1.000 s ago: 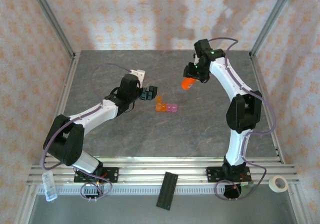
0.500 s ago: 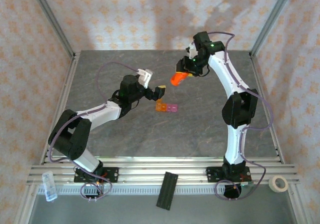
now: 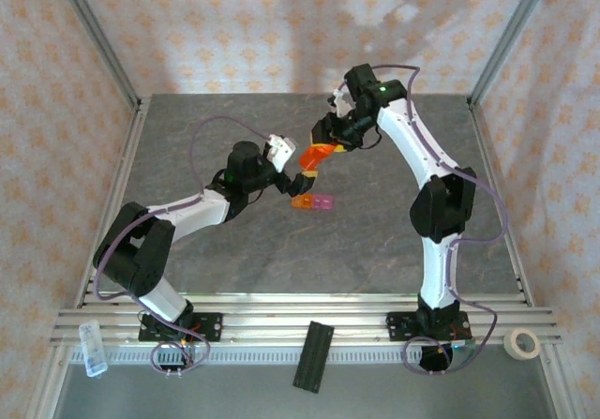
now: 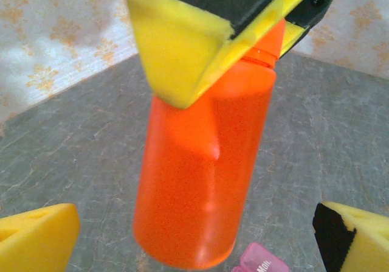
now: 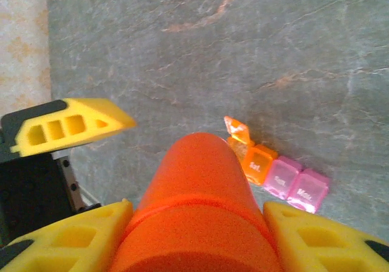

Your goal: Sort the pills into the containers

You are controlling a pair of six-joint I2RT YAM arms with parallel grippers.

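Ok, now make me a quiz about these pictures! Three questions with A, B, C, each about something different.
1. Where is the strip of little boxes?
A) on the table
B) on a shelf
C) in a drawer

2. What colour is the bottle?
A) blue
B) orange
C) green

3. The left hand is:
A) open
B) shut on a pill
C) shut on a spoon

Answers:
1 A: the strip lies flat on the grey table.
2 B: the bottle gripped by the right hand is bright orange.
3 A: its yellow fingers sit far apart, clear of the bottle.
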